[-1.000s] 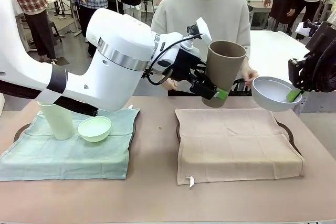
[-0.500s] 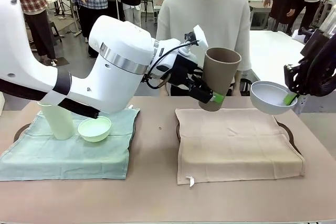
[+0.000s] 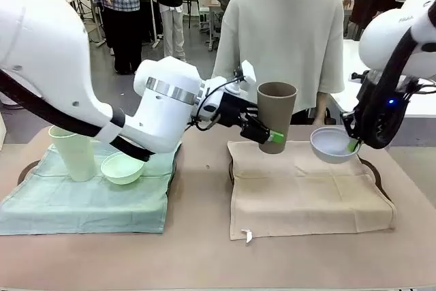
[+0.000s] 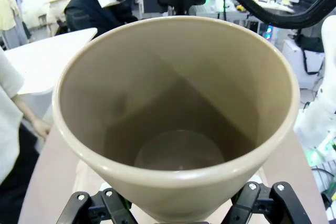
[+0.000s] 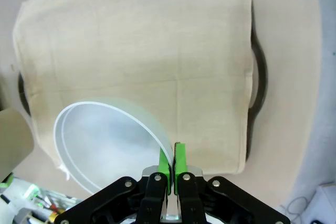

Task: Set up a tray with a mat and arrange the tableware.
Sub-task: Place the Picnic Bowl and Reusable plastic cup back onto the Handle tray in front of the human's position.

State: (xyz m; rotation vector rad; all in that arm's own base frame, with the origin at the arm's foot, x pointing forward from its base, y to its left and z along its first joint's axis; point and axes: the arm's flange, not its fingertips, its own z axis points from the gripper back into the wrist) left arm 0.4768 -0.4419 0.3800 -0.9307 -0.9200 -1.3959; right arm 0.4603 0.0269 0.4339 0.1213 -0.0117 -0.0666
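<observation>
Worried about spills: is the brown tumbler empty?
Empty: the left wrist view looks straight into the brown tumbler, held by the left gripper, and shows its bare bottom.

At frame centre our left gripper clamps the brown tumbler; at right our right gripper pinches the pale bowl by its rim.

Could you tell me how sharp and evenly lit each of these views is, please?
Front view: even indoor light, sharp throughout, soft shadows on the beige mat. Left wrist view: the brown tumbler looms close with wide-angle stretch, its background slightly soft. Right wrist view: the pale bowl looks soft and milky; the mat's weave stays crisp.
</observation>
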